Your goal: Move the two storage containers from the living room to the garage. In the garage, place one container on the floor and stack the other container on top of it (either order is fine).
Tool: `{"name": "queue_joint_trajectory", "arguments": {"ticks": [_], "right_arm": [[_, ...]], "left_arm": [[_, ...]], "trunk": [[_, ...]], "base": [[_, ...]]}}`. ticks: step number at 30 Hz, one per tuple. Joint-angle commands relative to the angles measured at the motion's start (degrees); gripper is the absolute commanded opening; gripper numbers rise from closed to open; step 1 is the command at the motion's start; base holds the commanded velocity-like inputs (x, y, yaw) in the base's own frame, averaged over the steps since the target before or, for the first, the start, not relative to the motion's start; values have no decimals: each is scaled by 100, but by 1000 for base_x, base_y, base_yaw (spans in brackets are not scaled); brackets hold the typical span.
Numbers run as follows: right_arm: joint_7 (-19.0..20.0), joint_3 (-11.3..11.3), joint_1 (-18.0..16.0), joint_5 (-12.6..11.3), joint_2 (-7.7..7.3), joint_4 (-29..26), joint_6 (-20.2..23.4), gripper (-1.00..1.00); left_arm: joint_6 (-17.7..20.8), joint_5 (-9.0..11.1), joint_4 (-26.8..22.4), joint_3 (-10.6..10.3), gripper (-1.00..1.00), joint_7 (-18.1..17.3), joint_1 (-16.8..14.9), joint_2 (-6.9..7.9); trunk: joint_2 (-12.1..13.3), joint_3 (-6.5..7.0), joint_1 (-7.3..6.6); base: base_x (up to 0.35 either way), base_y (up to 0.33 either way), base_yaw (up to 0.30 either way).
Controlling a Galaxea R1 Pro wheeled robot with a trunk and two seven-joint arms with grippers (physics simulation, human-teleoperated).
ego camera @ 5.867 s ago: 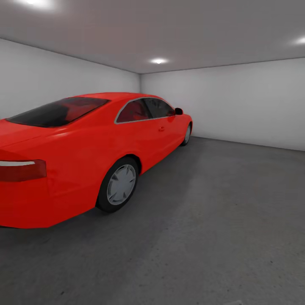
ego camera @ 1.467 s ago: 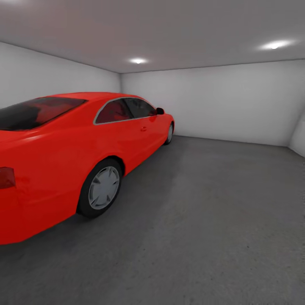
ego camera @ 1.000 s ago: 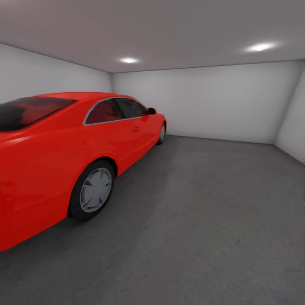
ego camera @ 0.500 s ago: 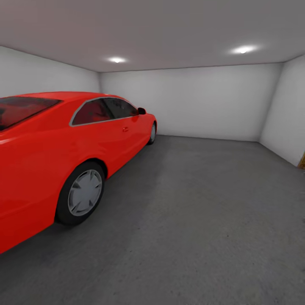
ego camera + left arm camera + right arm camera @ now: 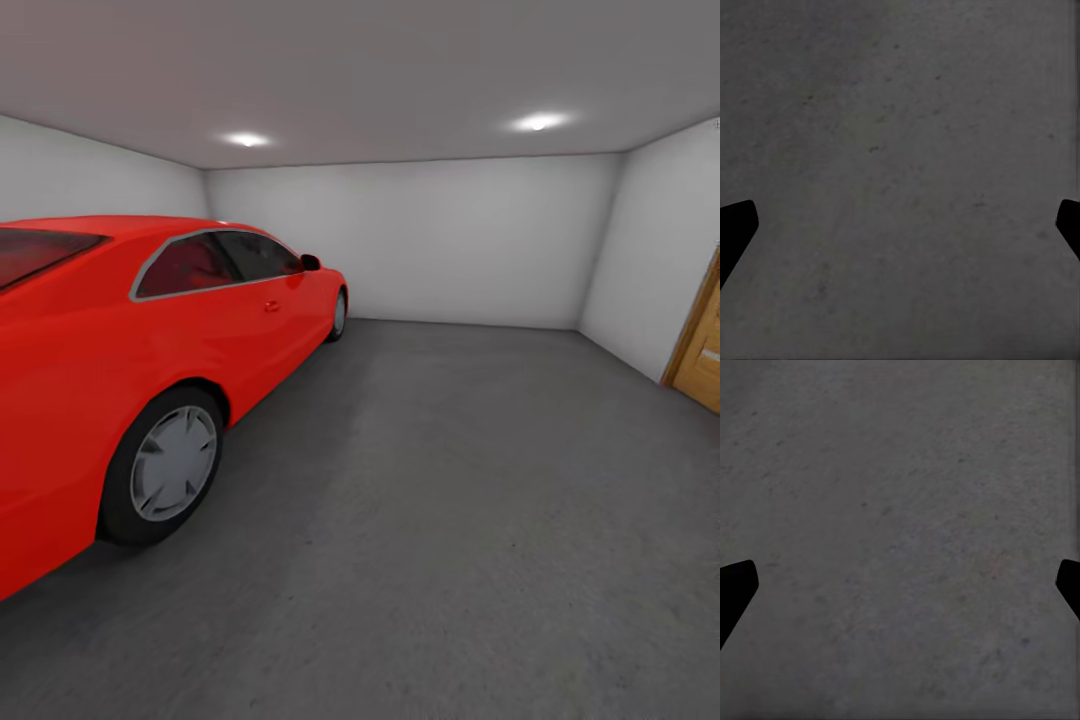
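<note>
In garage (image 5: 420,240): glossy red coupe (image 5: 150,340), rough speckled concrete floor (image 5: 480,500).

The left gripper (image 5: 900,232) points down, its two dark fingertips (image 5: 735,232) showing at opposite edges of the left wrist view (one tip on each side), spread wide apart with nothing between them. The right gripper (image 5: 900,592) is posed the same way: two dark fingertips (image 5: 735,592) at opposite edges of the right wrist view, jaws spread wide, nothing held and nothing touching either tip.
</note>
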Motion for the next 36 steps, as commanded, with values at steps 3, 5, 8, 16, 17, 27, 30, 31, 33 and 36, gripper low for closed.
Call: {"name": "queue_joint_trajectory", "arguments": {"ticks": [3, 5, 8, 16, 17, 27, 30, 31, 33, 36], "right_arm": [[45, -25, -4, 3, 3, 5, -14, 100], [44, -24, -4, 4, 3, 5, -14, 100], [44, -23, -4, 5, 3, 5, -14, 100], [44, -24, -4, 5, 3, 5, -14, 100], [44, -24, -4, 5, 3, 5, -14, 100], [43, -22, -4, 5, 3, 5, -14, 100], [43, -22, -4, 5, 3, 5, -14, 100], [43, -22, -4, 5, 3, 5, -14, 100], [43, -22, -4, 5, 3, 5, -14, 100], [43, -22, -4, 5, 3, 5, -14, 100]], "left_arm": [[-6, 25, -5, 14, 100, -36, 2, -1], [-6, 25, -5, 13, 100, -36, 2, -1], [-6, 25, -5, 13, 100, -36, 2, -1], [-6, 25, -5, 13, 100, -36, 2, -1], [-6, 25, -5, 13, 100, -36, 2, -1], [-6, 25, -5, 12, 100, -36, 2, -1], [-6, 25, -5, 12, 100, -36, 2, -1], [-6, 25, -5, 12, 100, -36, 2, -1], [-6, 25, -5, 12, 100, -36, 2, -1], [-6, 25, -5, 12, 100, -36, 2, -1]], "trunk": [[-3, -5, 0], [-3, -5, 0], [-3, -5, 0], [-3, -5, 0], [-3, -5, 0], [-3, -5, 0], [-3, -5, 0], [-3, -5, 0], [-3, -5, 0], [-3, -5, 0]], "base": [[0, 0, -138], [0, 0, -136], [0, 0, -136], [0, 0, -134], [0, 0, -129], [0, 0, -111], [0, 0, -60], [5, 0, -38], [34, 0, -27], [127, 0, -16]]}}
